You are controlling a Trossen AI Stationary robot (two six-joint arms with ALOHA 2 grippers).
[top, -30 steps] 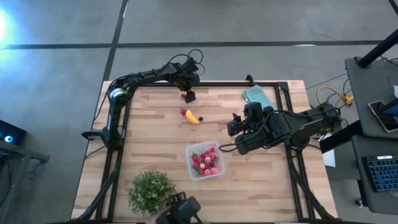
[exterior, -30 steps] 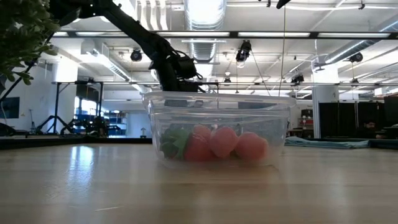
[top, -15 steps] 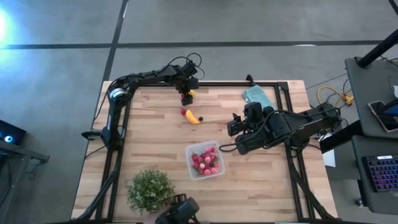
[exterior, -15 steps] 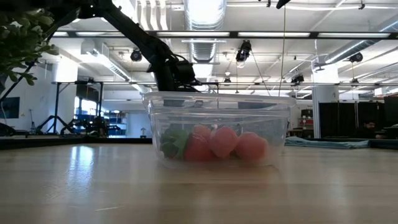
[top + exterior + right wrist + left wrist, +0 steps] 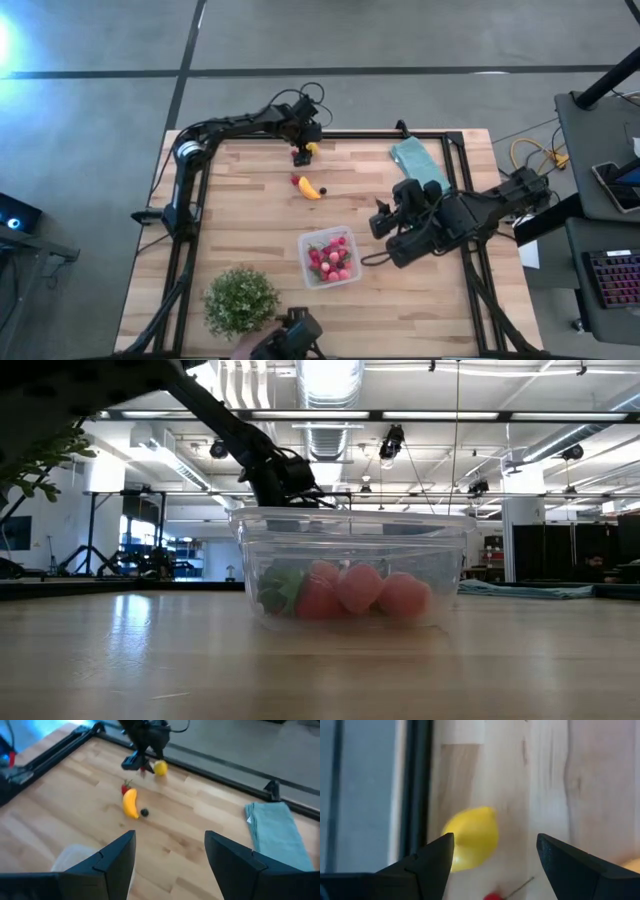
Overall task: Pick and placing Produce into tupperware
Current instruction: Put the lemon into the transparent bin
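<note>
a: left gripper (image 5: 303,152) has its jaws spread over the lemon (image 5: 470,838) at the table's far edge, nothing pinched.

b: and the right gripper (image 5: 385,228)?

a: spread too, empty, beside the tupperware (image 5: 329,257) of red berries (image 5: 332,258). banana (image 5: 310,189) lies between.

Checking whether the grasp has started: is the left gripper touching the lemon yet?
Apart. The left wrist view shows the lemon on the table beyond the left gripper, whose open fingers have not closed on it.
</note>
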